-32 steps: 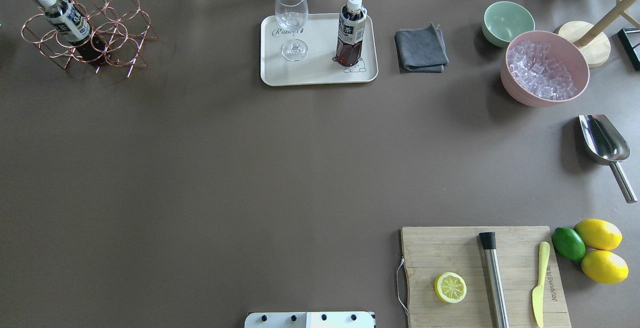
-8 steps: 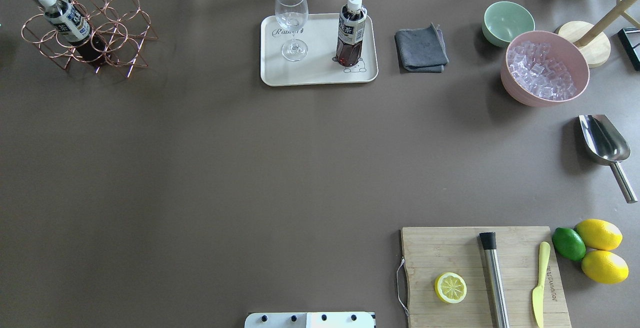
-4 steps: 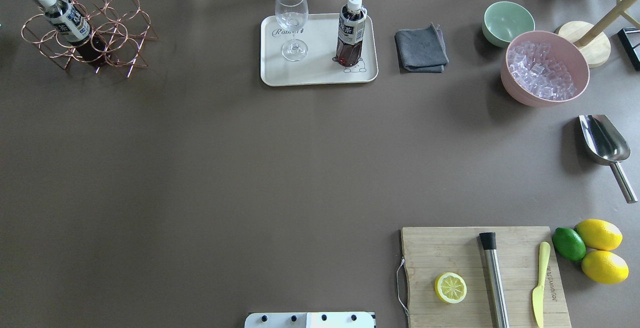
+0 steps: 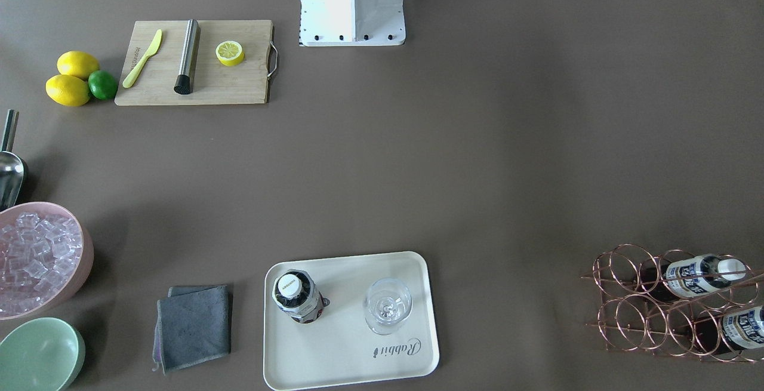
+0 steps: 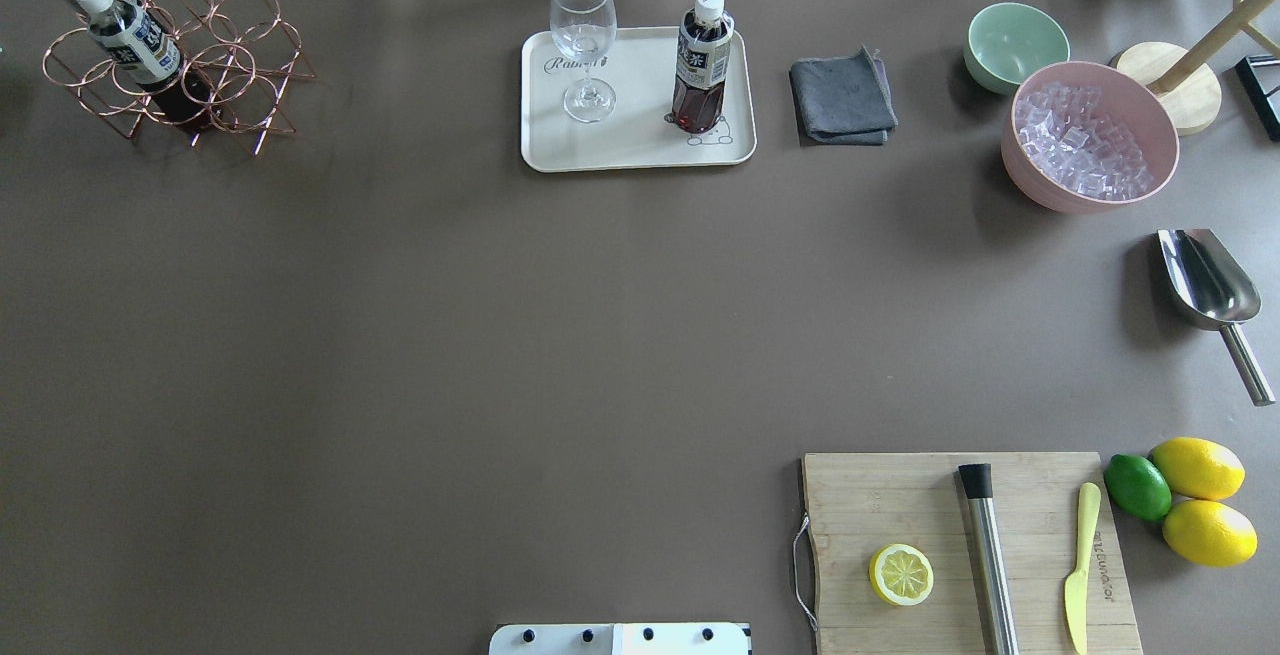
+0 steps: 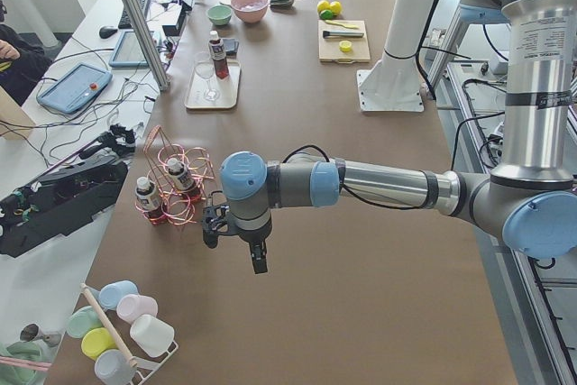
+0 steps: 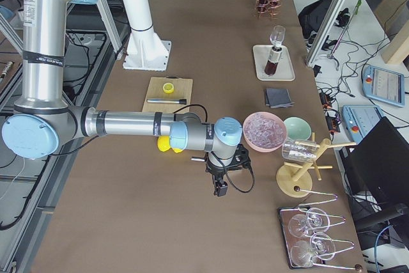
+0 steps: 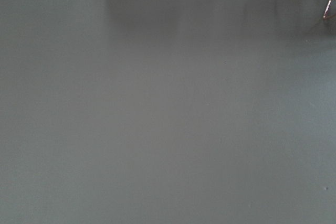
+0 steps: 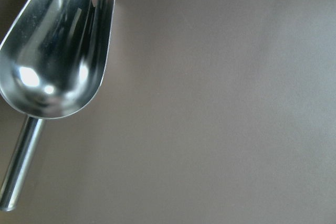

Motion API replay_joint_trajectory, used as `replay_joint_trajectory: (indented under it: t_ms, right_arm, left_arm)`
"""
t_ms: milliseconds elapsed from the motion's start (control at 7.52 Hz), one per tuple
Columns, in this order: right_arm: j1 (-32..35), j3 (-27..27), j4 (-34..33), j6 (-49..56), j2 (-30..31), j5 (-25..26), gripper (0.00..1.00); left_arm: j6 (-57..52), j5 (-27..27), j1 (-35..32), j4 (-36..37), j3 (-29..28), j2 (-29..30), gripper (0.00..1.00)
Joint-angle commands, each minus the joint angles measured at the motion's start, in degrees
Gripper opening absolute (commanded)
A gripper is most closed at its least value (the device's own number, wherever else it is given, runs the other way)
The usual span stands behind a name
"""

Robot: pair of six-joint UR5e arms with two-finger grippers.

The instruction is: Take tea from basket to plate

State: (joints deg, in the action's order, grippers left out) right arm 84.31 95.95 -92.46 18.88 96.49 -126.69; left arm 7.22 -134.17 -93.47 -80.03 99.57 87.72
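One tea bottle [image 5: 703, 60] stands upright on the cream plate [image 5: 640, 143], beside a wine glass [image 5: 583, 40]; it also shows in the front view [image 4: 296, 296] on the plate [image 4: 346, 358]. Two more tea bottles [image 5: 130, 45] [image 4: 698, 268] lie in the copper wire basket [image 5: 235, 55] at the far left corner. My left gripper [image 6: 236, 242] hangs over bare table just beside the basket [image 6: 194, 169]. My right gripper [image 7: 221, 188] hangs near the pink bowl. Both show only in the side views, so I cannot tell whether they are open or shut.
A grey cloth [image 5: 842, 97], a green bowl [image 5: 1015, 43] and a pink bowl of ice [image 5: 1090, 135] sit right of the plate. A metal scoop [image 5: 1205, 280] [image 9: 52, 51], a cutting board [image 5: 900, 505] with tools, and lemons [image 5: 1195, 467] are at the right.
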Motion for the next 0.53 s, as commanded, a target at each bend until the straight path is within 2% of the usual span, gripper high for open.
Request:
replay_joint_trajectory:
  t_ms: [0, 399]
  right_arm:
    - [0.0, -0.1, 0.0, -0.1, -0.2, 0.0, 1.00]
    - [-0.1, -0.4, 0.1, -0.1, -0.3, 0.0, 1.00]
  left_arm:
    - [-0.1, 0.1, 0.1, -0.2, -0.2, 0.0, 0.98]
    - [-0.1, 0.1, 0.1, -0.3, -0.5, -0.1, 0.98]
